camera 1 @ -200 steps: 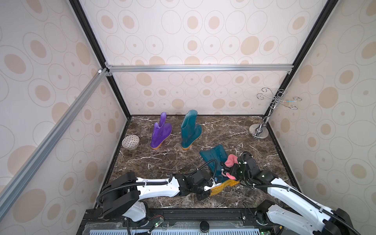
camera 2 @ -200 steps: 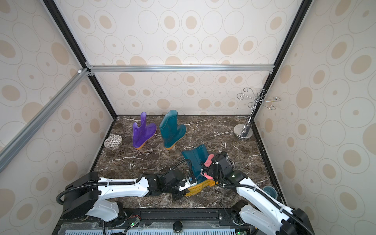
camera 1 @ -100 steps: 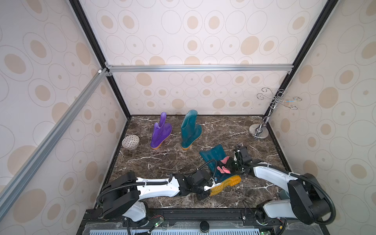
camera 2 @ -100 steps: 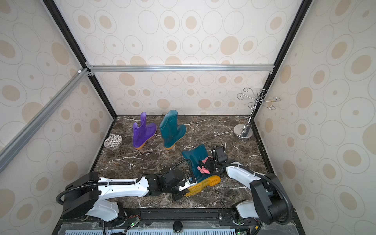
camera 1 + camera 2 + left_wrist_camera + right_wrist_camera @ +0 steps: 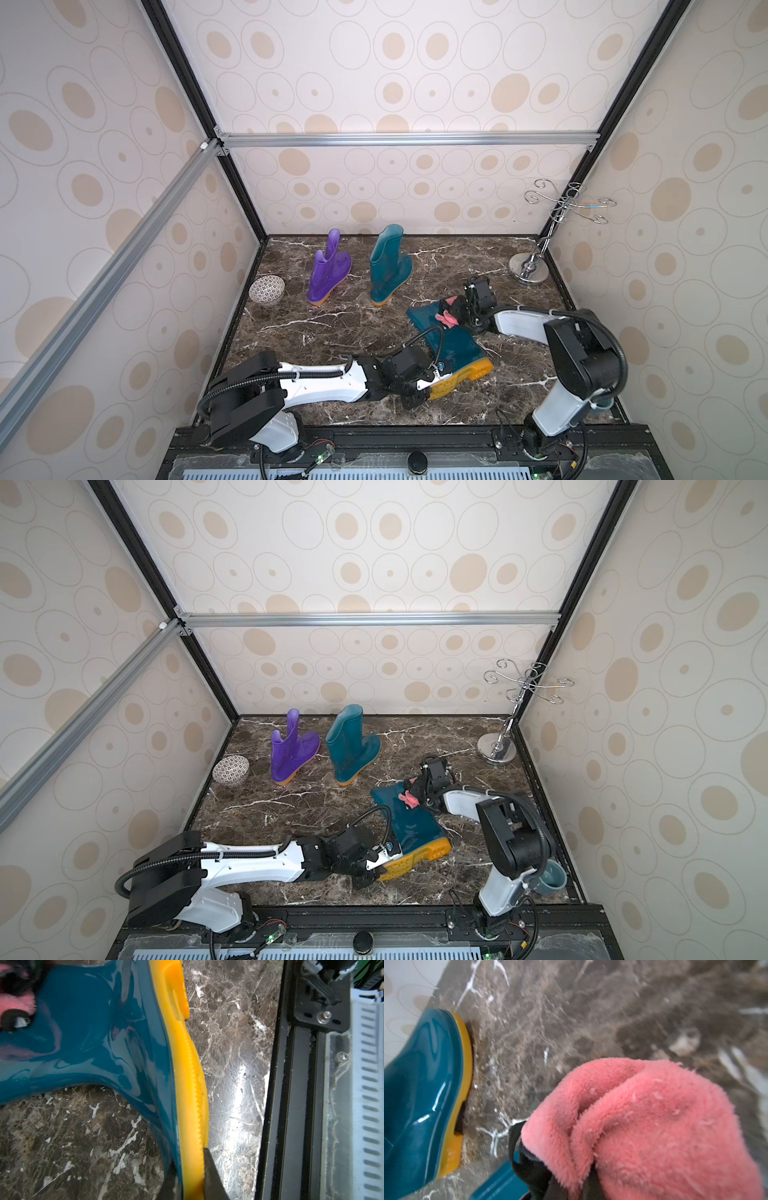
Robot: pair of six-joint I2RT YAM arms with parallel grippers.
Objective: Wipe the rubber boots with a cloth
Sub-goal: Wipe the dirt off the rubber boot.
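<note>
- The left arm (image 5: 320, 380) lies low and nearly level along the front of the marble tabletop (image 5: 332, 328), forearm stretched toward the middle.
- The left gripper (image 5: 190, 1178) has its jaws clamped on the yellow sole at the toe end of the lying teal boot (image 5: 453, 345), with one dark finger (image 5: 212, 1174) on each side of the tread.
- That boot rests on its side near the front, with its sole facing the front edge and its shaft pointing toward the back.
- The right arm (image 5: 577, 361) rises from its base at the front corner and bends sharply at the elbow. Its white forearm reaches low and inward to the boot's shaft.
- The right gripper (image 5: 457, 311) sits over the upper shaft with the pink cloth (image 5: 654, 1126) bunched in it. The cloth hides the fingers, but the jaws appear closed on it, and the cloth touches the shaft.
- The standing teal boot (image 5: 386, 266) and the purple boot (image 5: 326, 270) are upright side by side near the back wall, well apart from both grippers.
</note>
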